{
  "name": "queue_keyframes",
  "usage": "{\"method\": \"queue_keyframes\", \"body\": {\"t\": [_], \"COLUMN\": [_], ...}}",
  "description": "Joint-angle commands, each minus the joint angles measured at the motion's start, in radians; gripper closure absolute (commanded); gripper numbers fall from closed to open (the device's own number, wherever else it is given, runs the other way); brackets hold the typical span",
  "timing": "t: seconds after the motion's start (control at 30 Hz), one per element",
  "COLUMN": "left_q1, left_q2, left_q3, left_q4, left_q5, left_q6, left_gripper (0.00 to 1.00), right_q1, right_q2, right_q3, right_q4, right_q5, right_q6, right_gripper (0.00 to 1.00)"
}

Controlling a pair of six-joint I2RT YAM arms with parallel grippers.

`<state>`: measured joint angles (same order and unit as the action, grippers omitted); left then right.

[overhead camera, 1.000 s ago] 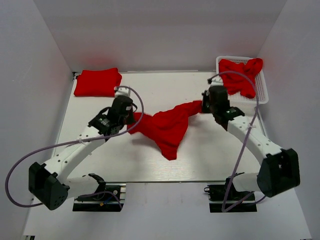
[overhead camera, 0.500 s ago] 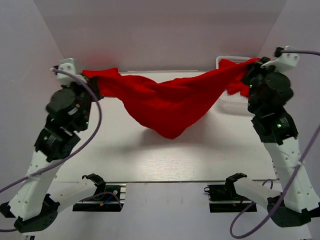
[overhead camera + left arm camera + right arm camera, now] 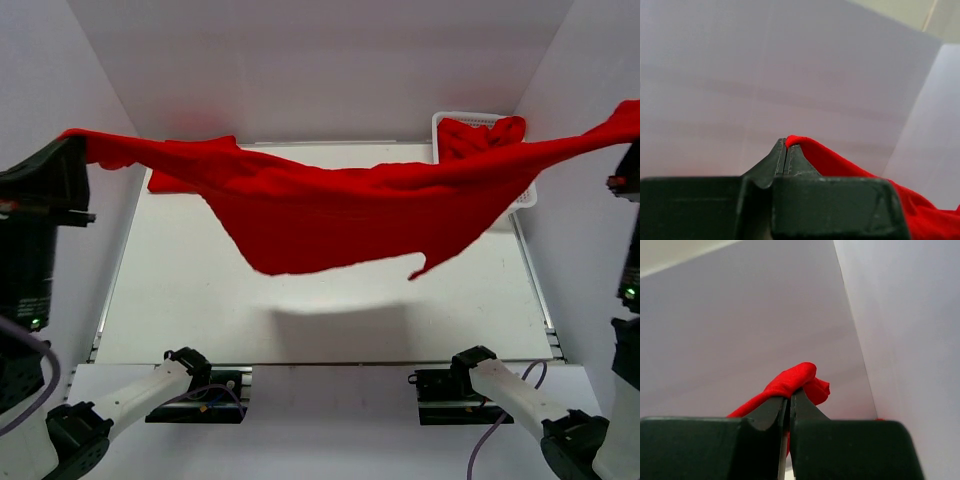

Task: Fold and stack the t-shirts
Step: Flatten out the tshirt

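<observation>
A: Looking for the shirt being handled?

B: Shows one red t-shirt (image 3: 340, 215) up in the air, spread wide above the white table (image 3: 200, 310). Sagging in the middle, with a pointed corner hanging lowest toward the right. Not touching the tabletop, only casting a shadow (image 3: 340, 325) there.

A: Held how?

B: Pinched at its left end by the left gripper (image 3: 785, 150), with jaws pressed together on a fold of red cloth. Pinched likewise at its right end by the right gripper (image 3: 789, 402), with jaws closed tight on a bunched red edge. Raised high on both sides, at opposite edges of the overhead view, close to the side walls.

A: Anything else in red?

B: Yes. Shows a folded red t-shirt (image 3: 160, 183) at the far left of the table, partly hidden behind the stretched cloth. Shows a white mesh basket (image 3: 455, 117) at the far right corner, with a crumpled red t-shirt (image 3: 480, 138) lying inside.
</observation>
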<state>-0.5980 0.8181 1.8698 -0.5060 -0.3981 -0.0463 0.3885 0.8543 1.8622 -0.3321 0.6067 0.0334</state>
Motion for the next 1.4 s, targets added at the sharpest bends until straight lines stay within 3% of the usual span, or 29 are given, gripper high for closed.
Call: {"method": "queue_keyframes", "body": {"t": [0.0,0.13,0.33,0.47,0.57,0.8,0.83,0.87,0.93,0.97,1.07,1.37], "left_q1": [0.007,0.007,-0.014,0.001,0.035,0.216,0.236,0.253,0.276,0.288,0.297,0.308], "left_q2": [0.036,0.036,0.099,0.202,0.323,0.625,0.698,0.725,0.754,0.754,0.745,0.776], "left_q3": [0.052,0.034,-0.168,-0.381,-0.472,-0.586,-0.562,-0.561,-0.561,-0.561,-0.54,-0.517], "left_q4": [-0.029,-0.029,0.033,0.081,0.057,-0.155,-0.257,-0.281,-0.281,-0.281,-0.24,0.013], "left_q5": [0.074,0.053,-0.19,-0.465,-0.548,-0.434,-0.406,-0.389,-0.358,-0.343,-0.297,-0.038], "left_q6": [0.029,0.029,0.011,-0.068,-0.186,-0.525,-0.57,-0.59,-0.581,-0.566,-0.501,-0.205], "left_gripper": [1.0,1.0,1.0,1.0,1.0,1.0,0.84,0.7,0.28,0.0,0.0,0.0], "right_q1": [0.003,0.001,0.004,-0.007,-0.02,-0.068,-0.069,-0.069,-0.066,-0.066,-0.06,-0.03], "right_q2": [-0.004,-0.015,0.052,0.198,0.365,0.859,0.985,1.026,1.147,1.169,1.187,0.964], "right_q3": [0.025,-0.035,-0.253,-0.406,-0.452,-0.29,-0.218,-0.137,-0.027,0.001,0.057,-0.122], "right_q4": [-0.007,0.002,0.08,0.122,0.157,0.185,0.141,0.08,-0.017,-0.056,-0.068,-0.1], "right_q5": [-0.038,-0.019,0.074,0.084,-0.004,-0.26,-0.271,-0.306,-0.308,-0.311,-0.356,-0.571], "right_q6": [-0.029,-0.023,-0.013,0.035,0.066,0.033,0.036,0.013,0.008,0.011,0.031,0.049], "right_gripper": [1.0,1.0,1.0,1.0,1.0,1.0,0.96,0.81,0.46,0.2,0.1,0.1]}}
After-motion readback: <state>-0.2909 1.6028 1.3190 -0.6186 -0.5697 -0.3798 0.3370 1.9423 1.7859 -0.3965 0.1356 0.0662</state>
